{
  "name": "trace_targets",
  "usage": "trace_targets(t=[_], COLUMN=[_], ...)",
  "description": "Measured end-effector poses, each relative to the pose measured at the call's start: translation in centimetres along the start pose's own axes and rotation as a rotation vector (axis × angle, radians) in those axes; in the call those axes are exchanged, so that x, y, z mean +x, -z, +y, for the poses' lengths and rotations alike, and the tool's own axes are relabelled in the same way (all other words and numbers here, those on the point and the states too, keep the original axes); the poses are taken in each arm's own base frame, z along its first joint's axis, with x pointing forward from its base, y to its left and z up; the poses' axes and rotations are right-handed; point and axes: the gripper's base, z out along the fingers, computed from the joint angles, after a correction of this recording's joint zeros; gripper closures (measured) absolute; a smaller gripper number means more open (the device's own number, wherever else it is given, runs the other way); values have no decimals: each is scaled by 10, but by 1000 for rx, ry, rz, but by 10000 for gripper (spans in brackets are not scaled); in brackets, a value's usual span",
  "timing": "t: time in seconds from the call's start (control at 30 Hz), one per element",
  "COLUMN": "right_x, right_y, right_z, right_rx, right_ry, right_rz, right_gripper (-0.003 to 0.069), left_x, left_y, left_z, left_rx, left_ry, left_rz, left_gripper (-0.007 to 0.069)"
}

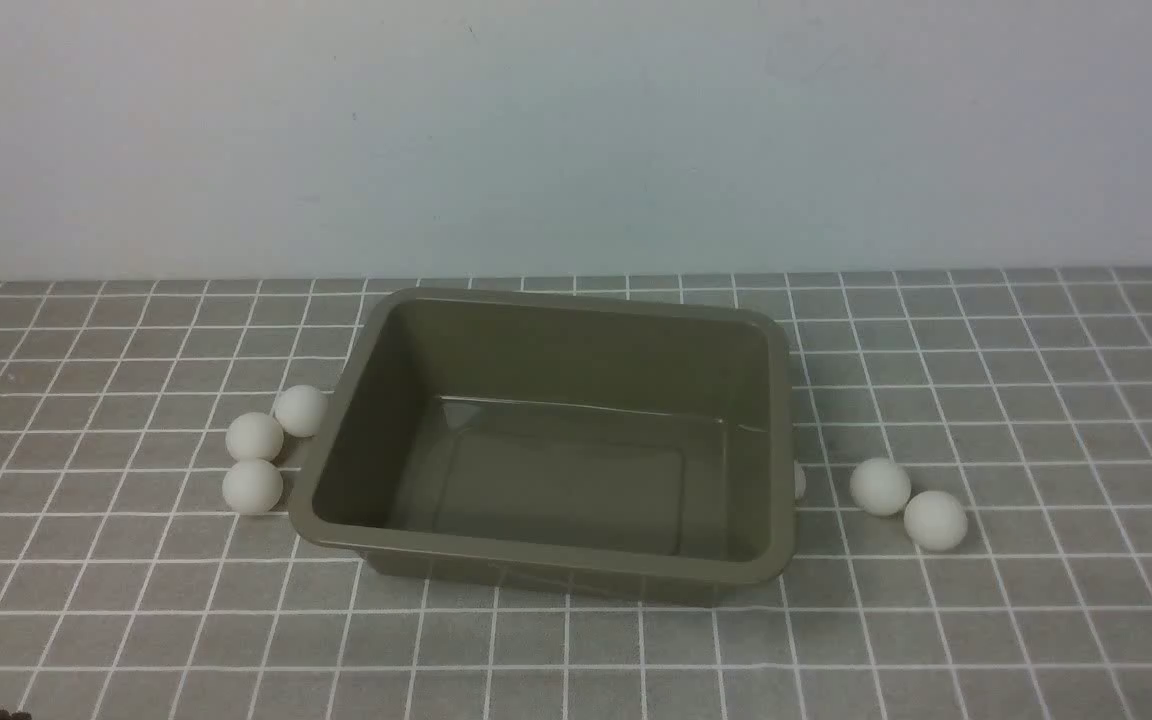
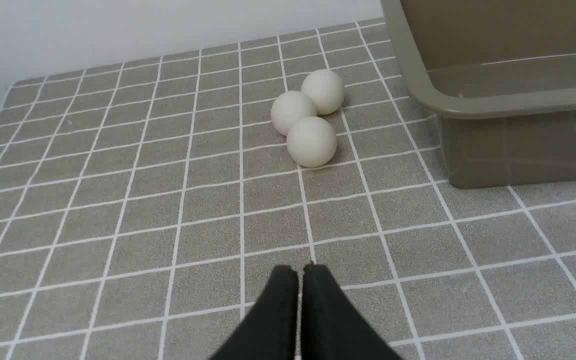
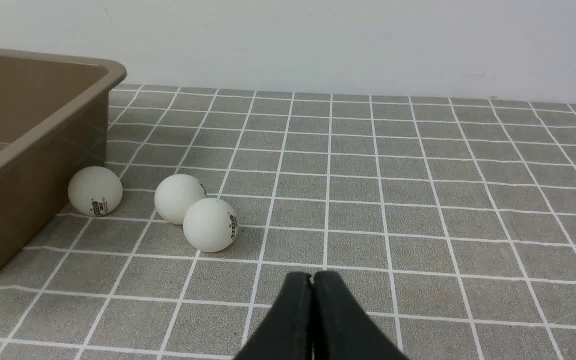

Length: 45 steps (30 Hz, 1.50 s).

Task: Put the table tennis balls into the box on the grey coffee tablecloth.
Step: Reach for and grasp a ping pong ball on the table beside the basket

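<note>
White table tennis balls (image 1: 254,437) flank the box (image 1: 576,350); left gripper (image 2: 300,272) and right gripper (image 3: 312,279) clenched

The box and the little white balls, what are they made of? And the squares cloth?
The box looks like smooth plastic: its inside is glossy and mirrors light. The balls seem matte plastic, plain white with tiny printed marks. The tablecloth looks like fabric, from its grainy, dull surface.

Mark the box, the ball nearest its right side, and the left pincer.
box (image 1: 546,553): front view, near rim.
ball nearest its right side (image 3: 95,191): right wrist view, middle of the ball.
left pincer (image 2: 300,271): left wrist view, between the shut fingertips.
</note>
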Motion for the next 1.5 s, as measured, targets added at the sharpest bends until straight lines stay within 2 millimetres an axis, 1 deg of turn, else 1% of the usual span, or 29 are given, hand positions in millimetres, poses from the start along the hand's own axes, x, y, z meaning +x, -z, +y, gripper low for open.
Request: trace_targets(t=[0.77,0.87,0.93,0.97,1.0,1.17,1.27,1.33,1.43,1.47,1.5], right_x=[0,0,0,0,0,0,0,-1,-4,-10,-14], right_y=[0,0,0,0,0,0,0,0,-1,0,1], right_z=[0,0,0,0,0,0,0,0,2,4,4], right_rx=[0,0,0,0,0,0,0,-4,-31,-62,-77], right_ry=[0,0,0,0,0,0,0,-15,-129,-281,-378], right_rz=[0,0,0,0,0,0,0,-15,-67,-134,-173], right_gripper=[673,673,673,673,673,673,673,673,673,673,673], left_x=[0,-1,-6,-13,-14,-36,-44,-51,-57,-62,-68], left_y=[0,0,0,1,1,8,12,17,23,27,30], left_z=[0,1,1,1,1,6,10,14,19,21,22], left_rx=[0,-12,-15,-9,-8,2,-10,-27,-37,-30,-14], left_ry=[0,-43,-24,39,56,316,379,433,505,569,615], left_rz=[0,-14,-72,-145,-156,-423,-530,-635,-737,-779,-792], left_gripper=[629,629,629,629,629,629,629,629,629,629,629])
